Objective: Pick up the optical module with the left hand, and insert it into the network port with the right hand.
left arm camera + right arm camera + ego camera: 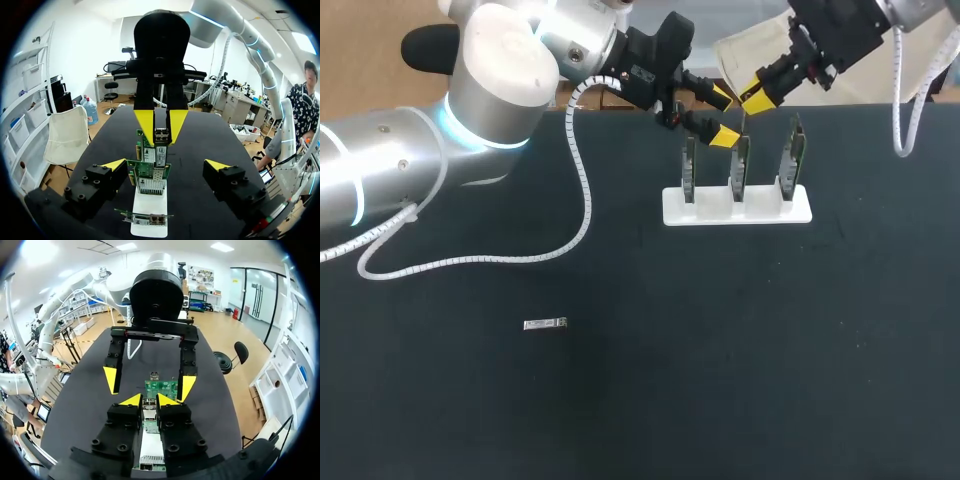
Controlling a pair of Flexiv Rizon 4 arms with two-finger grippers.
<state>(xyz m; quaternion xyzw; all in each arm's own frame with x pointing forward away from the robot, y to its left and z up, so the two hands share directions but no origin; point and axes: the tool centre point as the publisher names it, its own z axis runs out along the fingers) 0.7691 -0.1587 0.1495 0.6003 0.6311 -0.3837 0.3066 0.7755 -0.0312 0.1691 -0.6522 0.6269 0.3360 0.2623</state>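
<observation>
Pinched narrow in my right gripper (150,400), the module (161,136) faces a card (161,388), ready for insertion. My left gripper (165,165) stands wide open opposite, apart from both, giving the right room.

Small silver rectangular optical module (545,323) lies flat, left-middle of tabletop. Second metal module (161,135) sits just over the upright green network cards (739,170), near the far edge.

The right gripper (150,401) had its yellow tips almost together, pressing a small grey optical module (149,411) from two sides. Just ahead stood a green network card (167,388) on a white stand (150,442). The left gripper (148,385) faced it over the black table (85,405), fingers wide apart.
</observation>
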